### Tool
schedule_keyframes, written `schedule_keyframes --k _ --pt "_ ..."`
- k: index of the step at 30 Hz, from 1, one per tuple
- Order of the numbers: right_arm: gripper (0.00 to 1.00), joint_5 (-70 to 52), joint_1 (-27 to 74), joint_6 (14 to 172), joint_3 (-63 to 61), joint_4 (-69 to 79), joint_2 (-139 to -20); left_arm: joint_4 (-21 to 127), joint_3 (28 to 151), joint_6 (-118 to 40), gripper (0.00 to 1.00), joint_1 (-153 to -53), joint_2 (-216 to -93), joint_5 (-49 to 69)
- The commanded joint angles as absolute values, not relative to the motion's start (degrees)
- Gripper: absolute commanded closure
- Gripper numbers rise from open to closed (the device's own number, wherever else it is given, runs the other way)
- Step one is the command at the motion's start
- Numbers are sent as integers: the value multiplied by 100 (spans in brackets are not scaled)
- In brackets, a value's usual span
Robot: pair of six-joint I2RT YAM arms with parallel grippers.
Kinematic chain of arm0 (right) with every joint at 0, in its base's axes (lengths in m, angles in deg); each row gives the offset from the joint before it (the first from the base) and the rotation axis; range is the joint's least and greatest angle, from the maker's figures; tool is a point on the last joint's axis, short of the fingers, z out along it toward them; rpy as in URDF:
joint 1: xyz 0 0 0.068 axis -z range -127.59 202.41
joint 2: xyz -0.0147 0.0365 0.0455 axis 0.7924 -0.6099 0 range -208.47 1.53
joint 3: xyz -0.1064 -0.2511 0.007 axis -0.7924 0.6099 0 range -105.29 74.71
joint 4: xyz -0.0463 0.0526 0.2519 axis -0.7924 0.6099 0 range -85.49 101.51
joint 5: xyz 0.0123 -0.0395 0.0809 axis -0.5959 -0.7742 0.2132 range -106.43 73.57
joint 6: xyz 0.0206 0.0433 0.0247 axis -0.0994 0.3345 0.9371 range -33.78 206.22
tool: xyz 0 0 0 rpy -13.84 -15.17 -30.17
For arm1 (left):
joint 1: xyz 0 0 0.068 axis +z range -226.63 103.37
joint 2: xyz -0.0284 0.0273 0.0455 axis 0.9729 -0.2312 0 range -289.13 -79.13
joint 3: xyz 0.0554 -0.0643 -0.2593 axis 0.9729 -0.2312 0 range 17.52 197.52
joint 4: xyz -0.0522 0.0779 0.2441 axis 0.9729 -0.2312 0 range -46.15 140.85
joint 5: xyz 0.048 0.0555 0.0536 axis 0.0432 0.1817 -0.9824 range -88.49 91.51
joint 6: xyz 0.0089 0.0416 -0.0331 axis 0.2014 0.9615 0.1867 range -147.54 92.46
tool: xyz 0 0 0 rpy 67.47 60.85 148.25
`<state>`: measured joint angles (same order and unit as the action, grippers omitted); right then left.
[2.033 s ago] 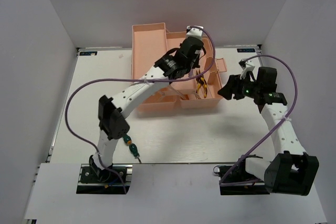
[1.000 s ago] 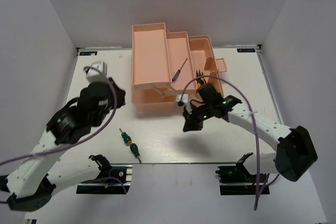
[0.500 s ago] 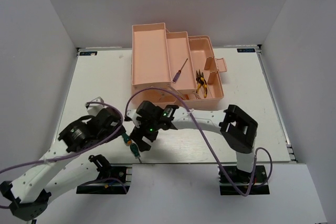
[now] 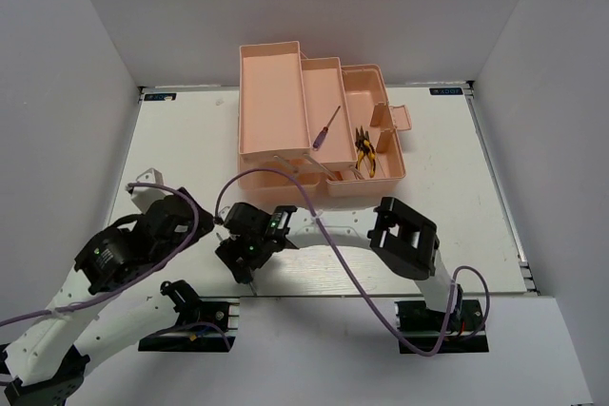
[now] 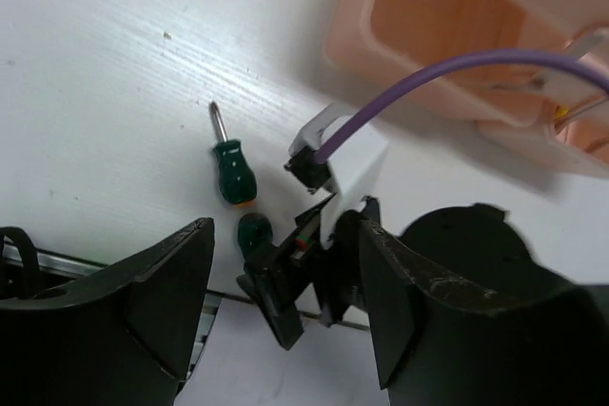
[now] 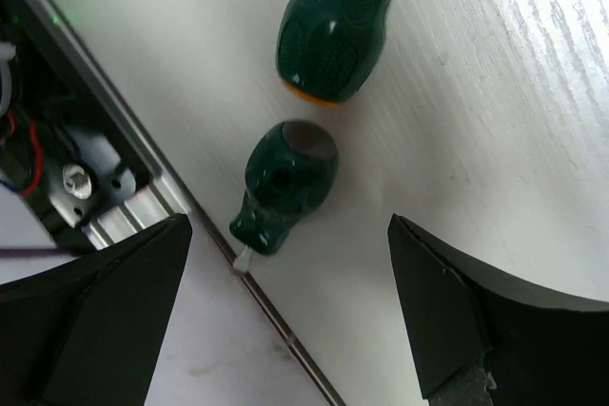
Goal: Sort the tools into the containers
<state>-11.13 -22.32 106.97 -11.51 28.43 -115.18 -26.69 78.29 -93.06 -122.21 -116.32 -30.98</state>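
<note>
Two green screwdrivers (image 6: 285, 183): loose on the table (image 4: 457, 187) by its near edge, handle ends facing, just beside each other; nothing grips them.
Change: a second ago the right gripper (image 4: 240, 256) was part open at the front of the toolbox (image 4: 271, 102); it has since crossed to the near-left part of the table and spread over the pair. The left arm, over the toolbox two seconds ago, has drawn back to its own side.
Meaning: by my judgement the right arm is lining up to pick a green screwdriver; these two remain unsorted.
Right jaws: wide apart, straddling the nearer screwdriver from above, holding nothing.
Left gripper (image 5: 285, 235): parted and empty, hanging back near the pair, which shows in its wrist view.
Sorted so far: purple screwdriver (image 4: 326, 127) lies in the middle tray, yellow pliers (image 4: 364, 151) in the right compartment.
Writing: none readable; blue stickers (image 4: 157, 96) at the table's far corners are too small to make out.
</note>
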Motion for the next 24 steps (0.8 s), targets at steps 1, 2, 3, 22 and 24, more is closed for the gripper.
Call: schedule_keyframes --k 1,2,3,22,24 --pt "10 -1546 -2326 11293 -1485 2859 -11756 -2975 8185 -9716 28 -12207 -11569 -3812" --pt "10 -1607 -2352 11346 -1494 2833 -11809 -2975 8186 -9715 28 -12207 -11517 -3813" --pt "12 -1625 -2370 11442 -1503 2781 -11888 -2975 8246 -9715 28 -12207 -11517 -3891" --pt "100 -602 -1369 10100 -28 2851 -9862 -2975 7131 -10743 33 -12102 -11261 -3752" --pt "100 -133 -1184 9327 105 2614 -9376 -2756 6851 -10743 33 -12102 -11262 -3559"
